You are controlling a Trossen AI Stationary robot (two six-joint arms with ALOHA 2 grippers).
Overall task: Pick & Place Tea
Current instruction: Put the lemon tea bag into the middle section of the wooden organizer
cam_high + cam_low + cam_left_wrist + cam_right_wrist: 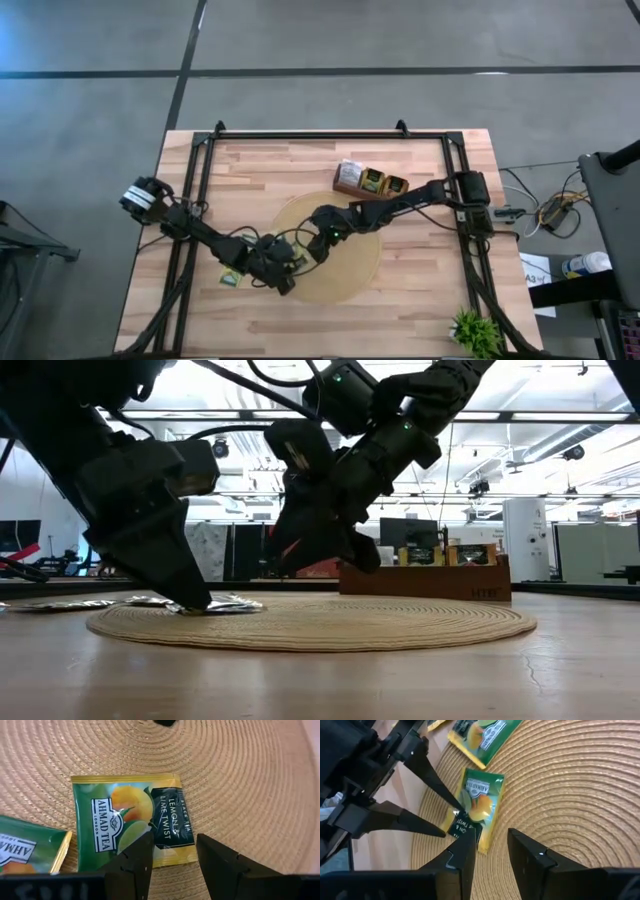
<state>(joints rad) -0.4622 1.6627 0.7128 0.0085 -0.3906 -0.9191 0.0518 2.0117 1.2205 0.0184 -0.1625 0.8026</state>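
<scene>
Round woven mat: left gripper apart over green tea sachet; right gripper apart, hovering nearby.

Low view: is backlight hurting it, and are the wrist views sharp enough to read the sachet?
Low view: bright ceiling lights leave both arms near-silhouettes, the left gripper a dark shape at the mat. Left wrist view: even light, print on the tea sachet legible, own fingers soft. Right wrist view: the sachet is readable, and the left gripper near it looks sharp.
</scene>
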